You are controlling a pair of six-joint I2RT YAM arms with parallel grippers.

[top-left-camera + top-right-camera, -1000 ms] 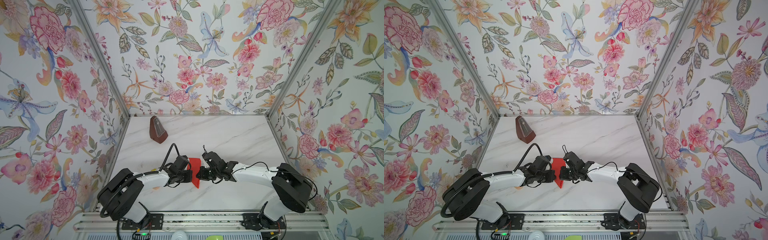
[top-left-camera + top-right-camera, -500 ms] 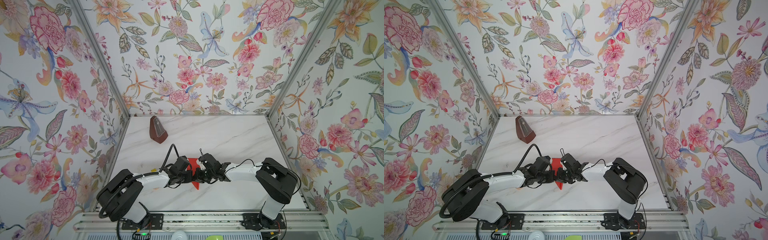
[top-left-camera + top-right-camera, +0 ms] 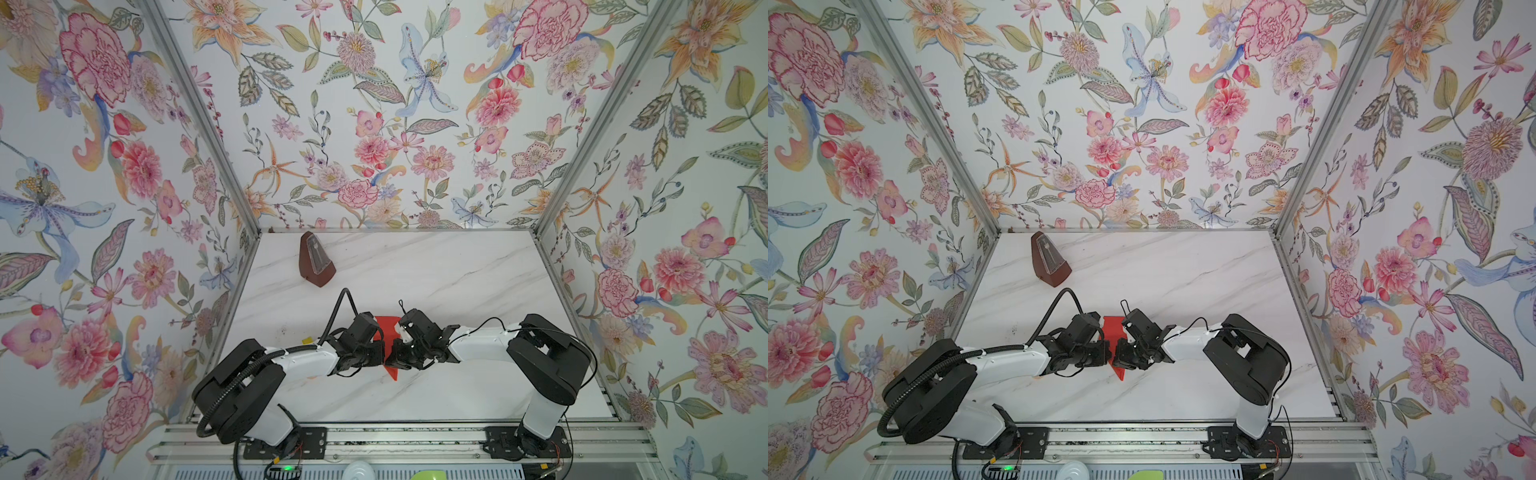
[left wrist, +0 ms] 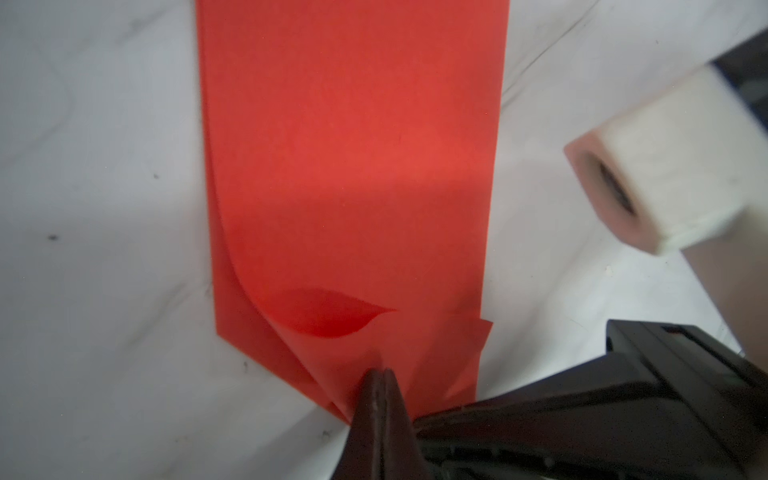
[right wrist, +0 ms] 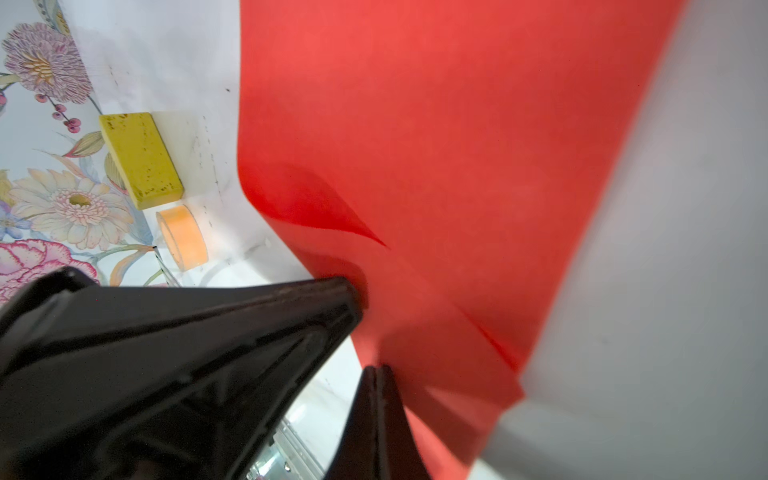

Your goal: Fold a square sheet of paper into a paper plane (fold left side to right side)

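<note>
Two claws pinch the square sheet of paper (image 3: 386,328)

Doubled into a narrow red strip, it lies in the front half of the worktop (image 3: 436,282), midway between the side edges. The left claw (image 4: 376,376) is pressed together on a curled-up top layer at the strip's end. The right claw (image 5: 376,372) is pressed together on the paper's edge just beside it. A brown metronome (image 3: 316,262) stands near the back left corner.
</note>
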